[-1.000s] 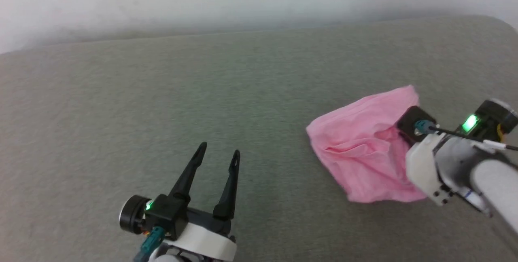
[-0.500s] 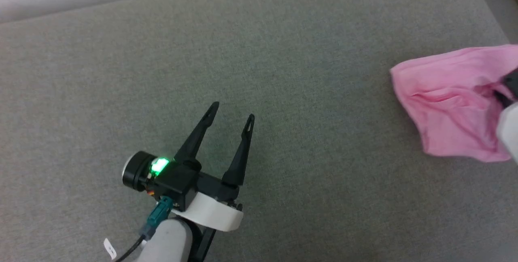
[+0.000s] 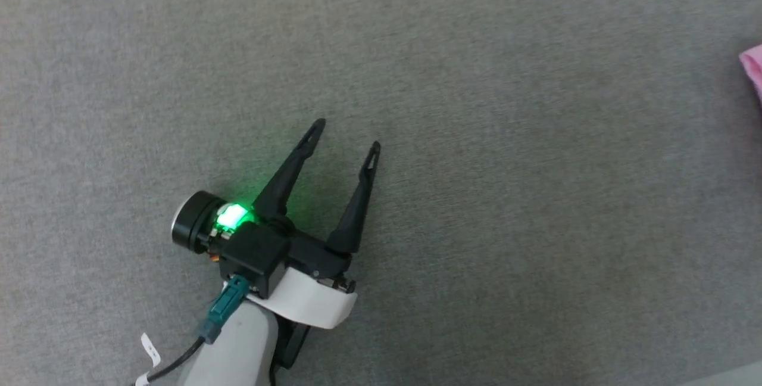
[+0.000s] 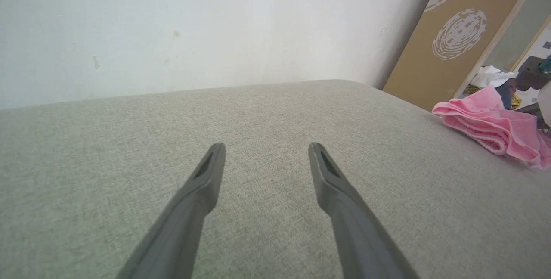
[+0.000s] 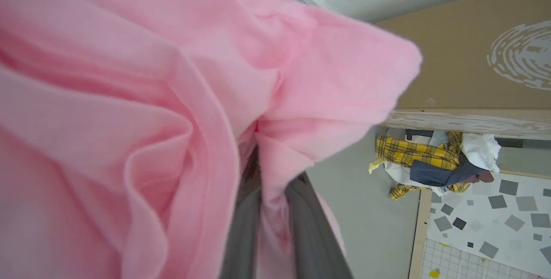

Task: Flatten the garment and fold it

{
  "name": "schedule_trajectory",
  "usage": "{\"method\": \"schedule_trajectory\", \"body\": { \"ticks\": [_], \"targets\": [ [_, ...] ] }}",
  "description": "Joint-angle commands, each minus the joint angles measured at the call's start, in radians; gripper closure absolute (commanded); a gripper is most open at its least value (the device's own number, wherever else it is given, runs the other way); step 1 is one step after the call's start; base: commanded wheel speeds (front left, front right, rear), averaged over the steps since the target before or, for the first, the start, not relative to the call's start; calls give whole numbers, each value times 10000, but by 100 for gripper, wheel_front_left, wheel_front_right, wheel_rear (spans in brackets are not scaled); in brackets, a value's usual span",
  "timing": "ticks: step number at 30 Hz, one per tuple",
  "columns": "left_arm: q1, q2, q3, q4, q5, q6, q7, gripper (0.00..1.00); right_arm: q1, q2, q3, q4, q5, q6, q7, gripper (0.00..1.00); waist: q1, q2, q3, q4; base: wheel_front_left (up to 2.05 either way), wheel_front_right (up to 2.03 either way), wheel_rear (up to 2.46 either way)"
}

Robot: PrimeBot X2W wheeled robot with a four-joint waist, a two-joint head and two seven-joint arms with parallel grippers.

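Pinching the pink garment (image 5: 129, 98), the right gripper (image 5: 270, 184) has jaws nearly together, while the left gripper (image 3: 346, 136) hovers widely spread.

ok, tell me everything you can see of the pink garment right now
The garment is light pink, thin, soft cloth, already folded into a layered packet, rumpled where it is pinched. The right pincer is shut on a pinch of it, with cloth gathered between its dark fingers. In the left wrist view it seems to rest folded near the far right edge of the grey fabric surface.
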Motion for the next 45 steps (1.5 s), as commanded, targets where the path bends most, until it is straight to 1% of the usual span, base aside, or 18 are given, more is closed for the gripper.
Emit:
{"method": "schedule_trajectory", "body": {
  "ticks": [1,2,3,4,5,11,15,17,20,23,25,27,30,36,40,45],
  "targets": [
    [-167,68,-1,-28,57,-75,-47,0,-216,170,-178,132,-242,-23,-178,100,-2,1,369,340,0,0,0],
    [-169,64,2,-29,50,-76,-47,0,-278,233,-320,223,-398,-23,-295,100,-2,1,364,360,0,0,0],
    [-168,56,7,-18,38,-76,-47,0,-316,308,-416,299,-533,-23,-413,74,-2,1,328,378,0,0,0],
    [-160,45,16,4,22,-76,-47,0,-342,380,-491,383,-656,-23,-484,11,-2,1,275,384,0,0,0],
    [-153,28,23,30,5,-74,-47,0,-354,445,-546,471,-756,-23,-519,0,-2,1,199,391,0,0,0],
    [16,-131,23,246,-132,-33,-47,0,-446,523,-955,740,-1249,-23,-933,0,-2,1,-693,412,0,0,0],
    [370,-240,130,370,-291,64,-47,0,-531,651,-983,523,-1215,-23,-1193,0,-2,1,-1672,412,0,0,0],
    [614,-285,212,396,-365,133,-47,0,-571,789,-999,225,-1087,-23,-1255,0,-2,1,-2194,423,0,0,0],
    [988,-333,403,403,-473,228,-47,0,-675,922,-968,-141,-571,-23,-1488,0,-2,1,-2951,505,0,0,0],
    [1347,-362,709,399,-607,310,-47,0,-681,1338,-994,-635,329,-23,-1689,0,-2,1,-3652,604,0,0,0],
    [1573,-380,971,334,-741,365,-47,0,-553,1582,-843,-1134,904,-23,-1813,0,-2,1,-4031,669,0,0,0],
    [1754,-393,1246,268,-844,409,-47,0,-332,1752,-688,-1764,1235,-23,-1999,0,-2,1,-4365,753,0,0,0],
    [1963,-403,1603,214,-877,476,-47,0,154,2114,-727,-2755,1617,-23,-2280,0,-2,1,-4761,913,0,0,0],
    [2319,-409,2251,573,-881,740,-47,0,1631,3278,-1391,-4607,1747,-23,-2572,0,-2,1,-5280,1196,0,0,0],
    [2486,-395,2464,934,-721,939,-47,0,2849,4357,-2102,-5690,1534,-23,-2640,0,-2,1,-5478,1352,0,0,0],
    [2617,-415,2528,1139,-665,1124,-47,0,4407,5662,-2627,-6770,1018,-23,-2793,0,-2,1,-5578,1537,0,0,0]
  ]
}}
